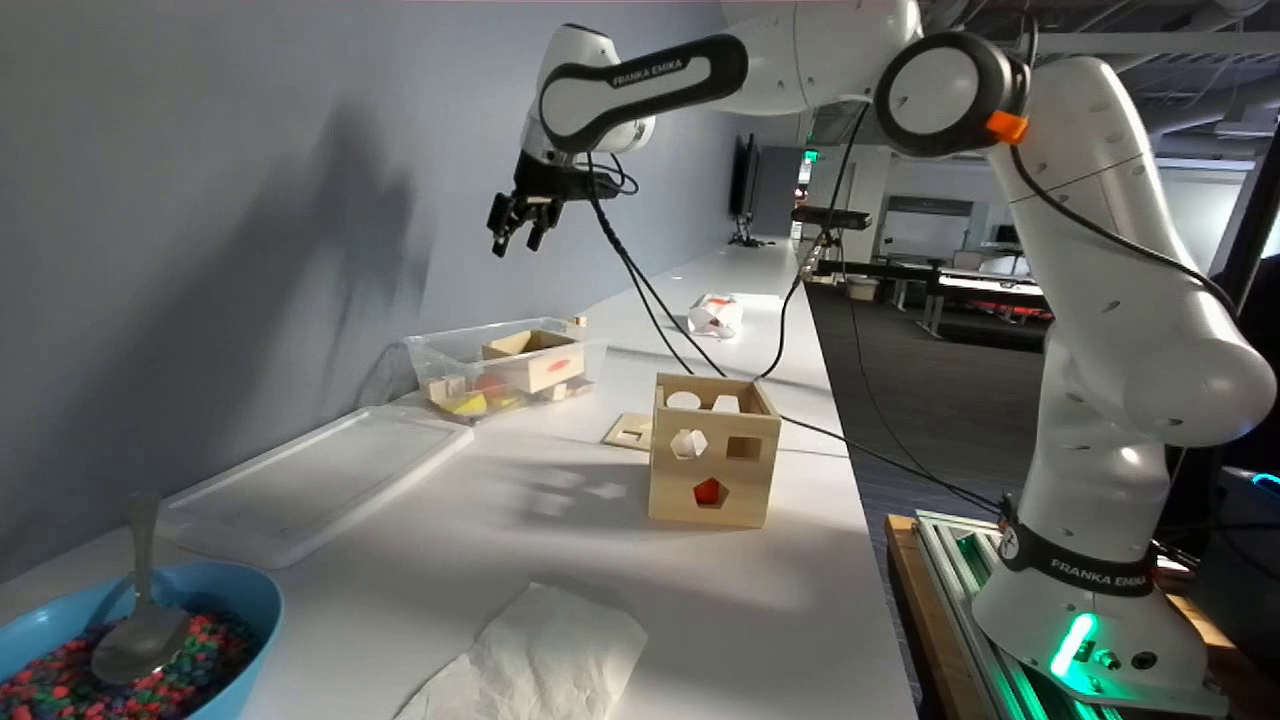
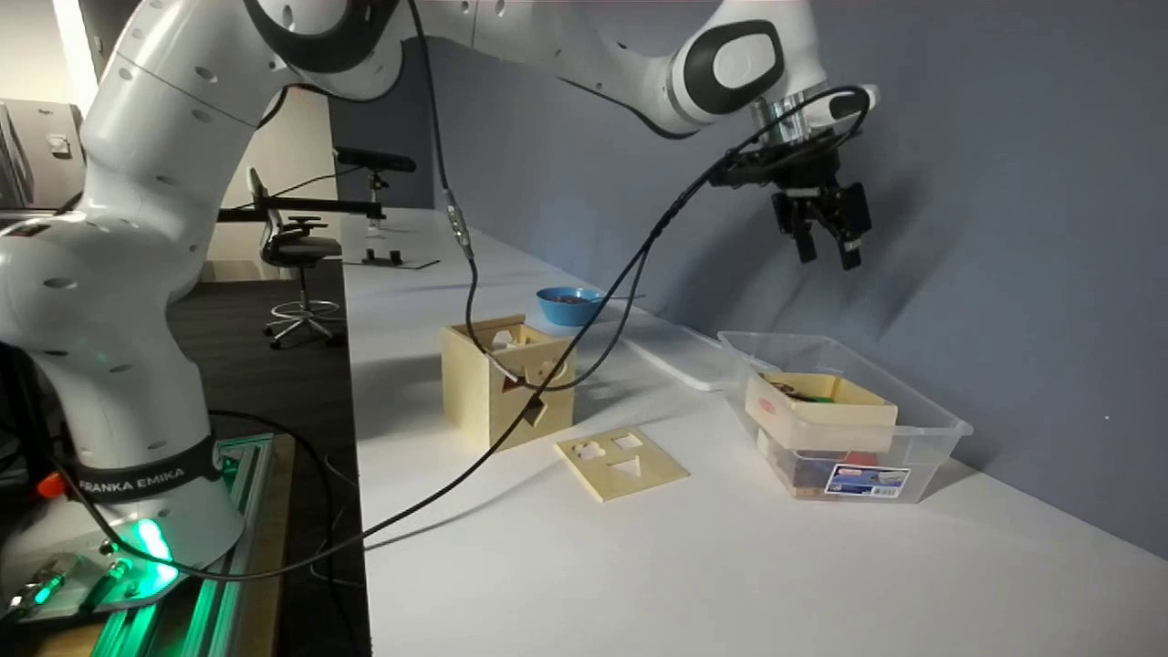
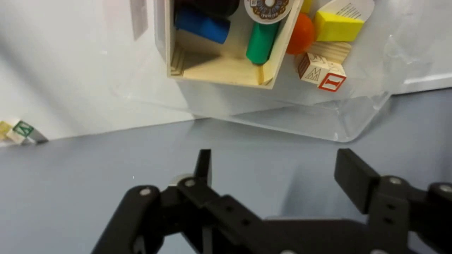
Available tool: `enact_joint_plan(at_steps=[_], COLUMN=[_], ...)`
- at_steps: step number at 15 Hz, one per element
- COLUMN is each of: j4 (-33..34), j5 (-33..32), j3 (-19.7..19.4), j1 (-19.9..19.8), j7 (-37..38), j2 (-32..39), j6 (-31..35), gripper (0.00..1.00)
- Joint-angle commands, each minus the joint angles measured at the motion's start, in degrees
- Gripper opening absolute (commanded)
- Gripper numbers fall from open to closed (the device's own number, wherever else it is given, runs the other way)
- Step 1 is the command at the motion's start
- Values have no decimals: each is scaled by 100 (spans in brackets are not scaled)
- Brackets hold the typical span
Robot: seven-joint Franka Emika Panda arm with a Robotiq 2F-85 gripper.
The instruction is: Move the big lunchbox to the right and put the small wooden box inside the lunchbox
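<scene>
The big lunchbox, a clear plastic tub, stands against the wall and shows in both exterior views (image 1: 440, 350) (image 2: 940, 447) and the wrist view (image 3: 303, 121). The small wooden box is within its upper part in both exterior views (image 1: 552, 370) (image 2: 826, 420); what it rests on is unclear. In the wrist view this box (image 3: 217, 68) holds a blue and a green cylinder and a round-lidded pod. Loose blocks and an orange ball lie in the tub beside it. My gripper (image 1: 516, 243) (image 2: 829, 259) (image 3: 274, 158) is open and empty, high above the tub near the wall.
A taller wooden cube (image 1: 712, 470) (image 2: 474, 392) and its flat cut-out panel (image 2: 598, 479) stand on the table. A white tub lid (image 1: 330, 470), blue bowl (image 1: 265, 600), paper towel (image 1: 560, 650) and white bag (image 1: 715, 315) lie around. A cable (image 2: 456, 484) hangs across. Letter blocks (image 3: 21, 130) lie by the wall.
</scene>
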Motion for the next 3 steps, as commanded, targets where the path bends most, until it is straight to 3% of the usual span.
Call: enact_joint_plan(at_steps=[1, 2, 3], j4=[-960, -247, -395], j5=[198, 16, 45], j3=[228, 135, 163], j1=[-205, -128, -161], j7=[-1253, -644, -878], j2=[-993, -427, -621], j6=[536, 169, 244], gripper=[100, 100, 100])
